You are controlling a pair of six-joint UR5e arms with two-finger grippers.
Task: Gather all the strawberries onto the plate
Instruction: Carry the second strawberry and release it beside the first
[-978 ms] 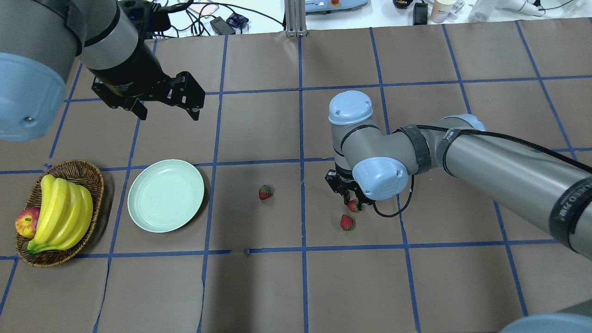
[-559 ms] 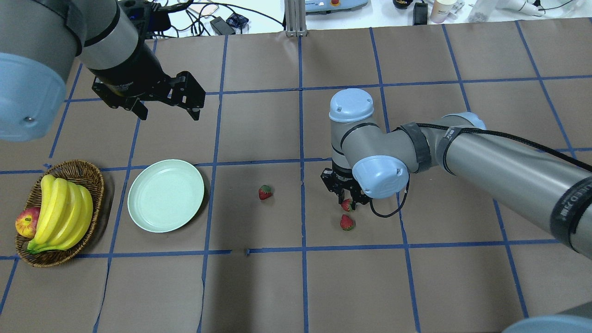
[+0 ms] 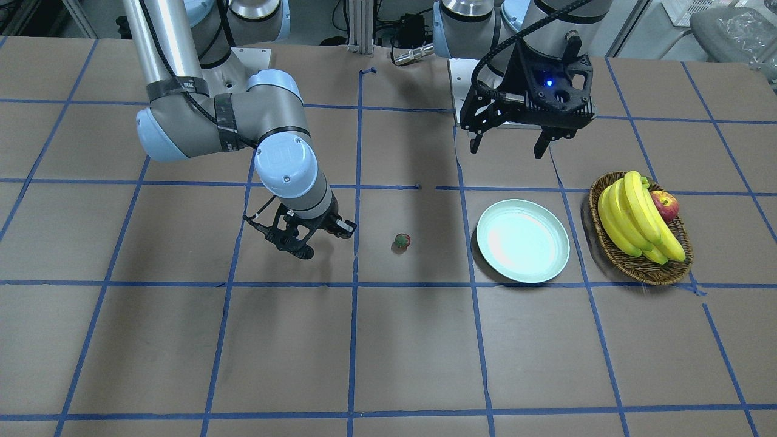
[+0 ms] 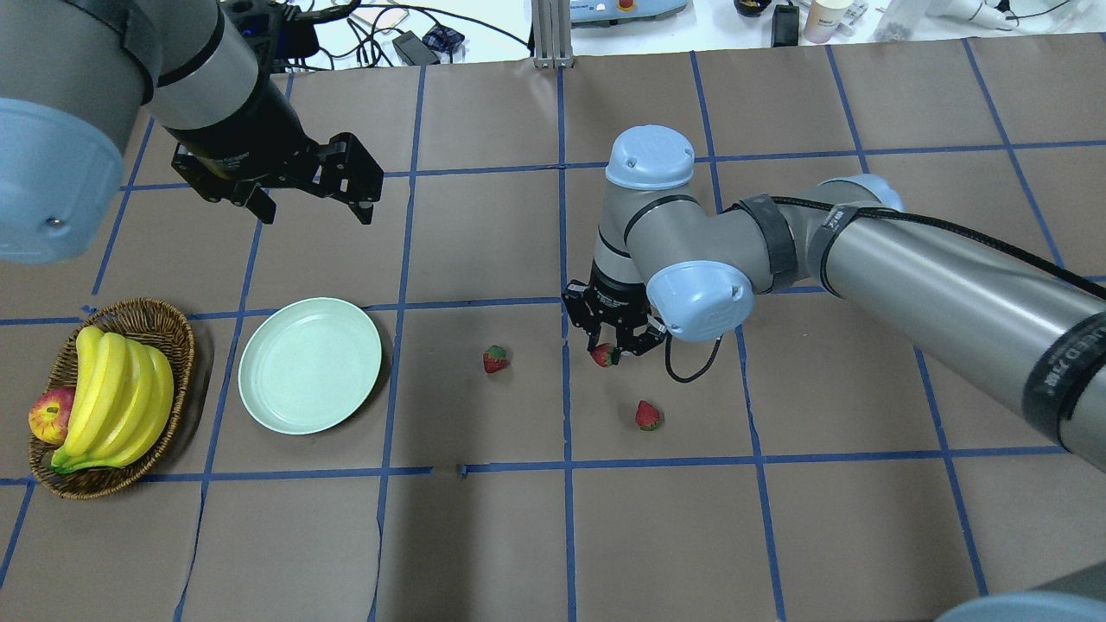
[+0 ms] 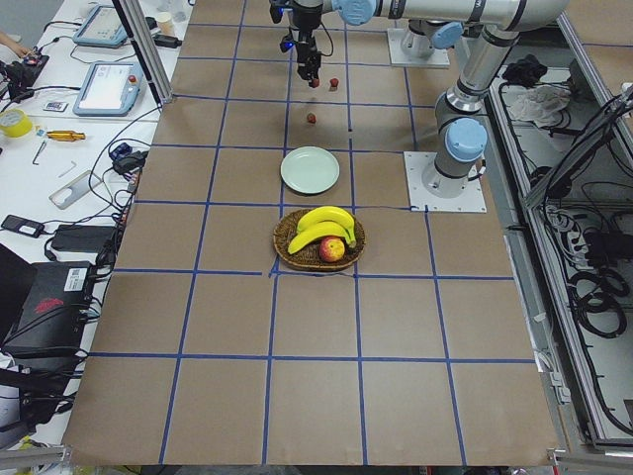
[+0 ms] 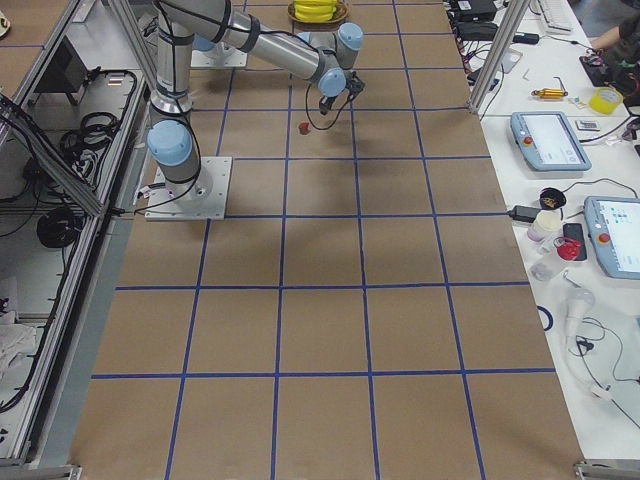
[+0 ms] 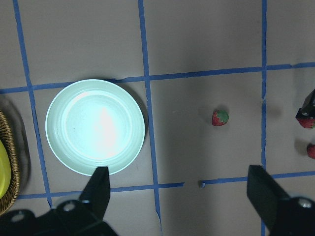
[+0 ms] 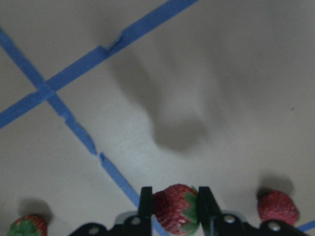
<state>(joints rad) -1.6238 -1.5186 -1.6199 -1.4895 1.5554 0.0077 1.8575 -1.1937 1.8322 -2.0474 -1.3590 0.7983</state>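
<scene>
My right gripper (image 4: 609,352) is shut on a strawberry (image 4: 602,354), held above the table; the right wrist view shows the strawberry (image 8: 175,208) clamped between both fingers. A second strawberry (image 4: 495,358) lies on the table left of it, seen also as a small strawberry (image 3: 401,241) in the front view. A third strawberry (image 4: 647,415) lies nearer the front edge. The pale green plate (image 4: 309,364) sits empty at the left. My left gripper (image 4: 307,200) hangs open high behind the plate (image 7: 95,126), holding nothing.
A wicker basket (image 4: 164,333) with bananas (image 4: 117,393) and an apple (image 4: 50,413) stands left of the plate. Blue tape lines grid the brown table cover.
My right gripper has lifted its strawberry off the table and carried it left toward the plate. The left arm has not moved.
</scene>
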